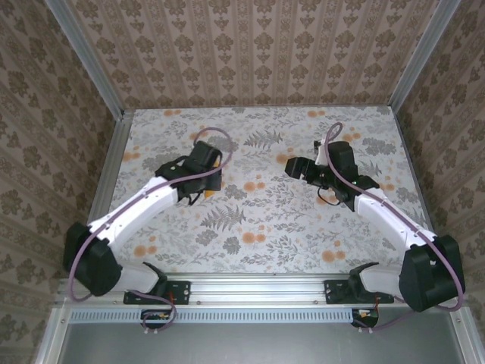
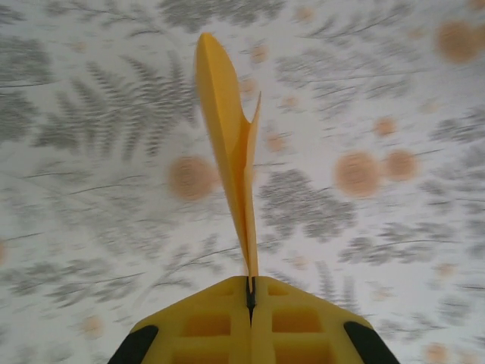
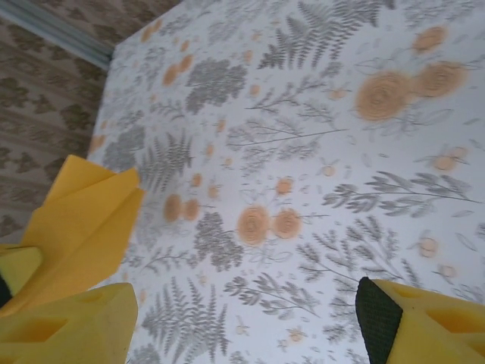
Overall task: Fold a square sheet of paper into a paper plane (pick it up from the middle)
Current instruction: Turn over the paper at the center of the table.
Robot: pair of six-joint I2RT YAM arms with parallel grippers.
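Yellow paper plane sticks out of clamped left gripper.

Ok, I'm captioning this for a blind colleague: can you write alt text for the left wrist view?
Folded orange-yellow paper stands edge-on, pinched at its lower end by the shut left tool, whose yellow fingers sit at the bottom centre. Behind it is a blurred floral tabletop with grey ferns and orange blossoms.

Floral-print table cover with grey ferns and orange blossoms, damask-patterned brown walls, aluminium rail along near edge
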